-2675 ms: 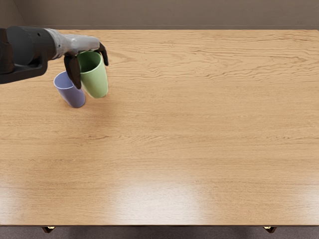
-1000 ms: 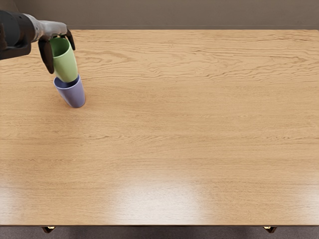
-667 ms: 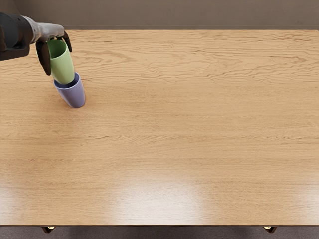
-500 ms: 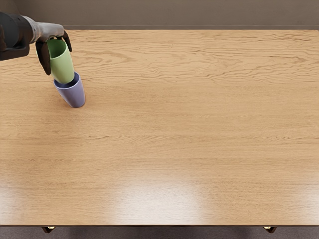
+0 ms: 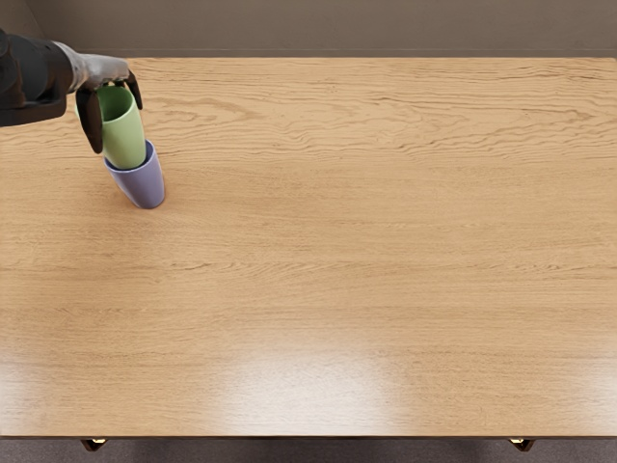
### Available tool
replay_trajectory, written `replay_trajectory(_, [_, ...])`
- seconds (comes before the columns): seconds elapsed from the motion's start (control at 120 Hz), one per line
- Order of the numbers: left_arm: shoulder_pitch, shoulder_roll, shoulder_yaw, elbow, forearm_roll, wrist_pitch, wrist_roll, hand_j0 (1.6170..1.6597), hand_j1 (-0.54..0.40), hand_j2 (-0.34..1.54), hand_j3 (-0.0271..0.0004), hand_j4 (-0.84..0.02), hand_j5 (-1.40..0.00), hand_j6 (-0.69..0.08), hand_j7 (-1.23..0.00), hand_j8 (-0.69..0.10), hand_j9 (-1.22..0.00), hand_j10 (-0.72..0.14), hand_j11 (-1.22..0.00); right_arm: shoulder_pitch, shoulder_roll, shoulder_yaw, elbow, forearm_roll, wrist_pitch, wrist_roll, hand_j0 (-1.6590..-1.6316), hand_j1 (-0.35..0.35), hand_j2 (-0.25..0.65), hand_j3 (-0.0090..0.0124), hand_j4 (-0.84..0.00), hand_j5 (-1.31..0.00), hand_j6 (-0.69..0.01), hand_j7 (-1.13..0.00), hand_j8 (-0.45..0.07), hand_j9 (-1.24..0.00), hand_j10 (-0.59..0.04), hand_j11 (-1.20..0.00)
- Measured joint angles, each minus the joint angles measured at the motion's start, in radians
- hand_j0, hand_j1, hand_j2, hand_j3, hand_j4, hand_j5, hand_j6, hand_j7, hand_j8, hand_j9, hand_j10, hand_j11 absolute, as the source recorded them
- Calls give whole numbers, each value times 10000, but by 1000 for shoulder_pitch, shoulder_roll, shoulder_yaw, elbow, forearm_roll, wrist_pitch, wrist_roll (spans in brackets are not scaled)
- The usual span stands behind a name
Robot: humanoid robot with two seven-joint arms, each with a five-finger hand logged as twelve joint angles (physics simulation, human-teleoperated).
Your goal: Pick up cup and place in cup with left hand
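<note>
My left hand is at the back left of the table, its dark fingers closed around the upper part of a green cup. The green cup's base is down inside the mouth of a blue-purple cup, which stands on the table. Most of the green cup's wall still shows above the lower cup's rim. How deep its hidden base reaches cannot be seen.
The wooden table spans the view, with its front edge near the bottom of the picture. A grey-brown wall rises behind its back edge.
Held by my left hand, the green cup has moved left from beside the blue-purple cup, over it, and then lower into its mouth. The blue-purple cup has stayed put.
</note>
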Motion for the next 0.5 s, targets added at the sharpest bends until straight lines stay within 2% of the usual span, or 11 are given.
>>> replay_trajectory(0.5, [8, -28, 6, 31, 9, 1, 0, 16559, -515, 747, 0, -4037, -5191, -3403, -5243, -3658, -5316, -3936, -5322, 0, 0, 0, 0, 0, 0, 0, -16581, -3203, -48, 0, -241, -311, -242, -311, -241, -311, -240, -311])
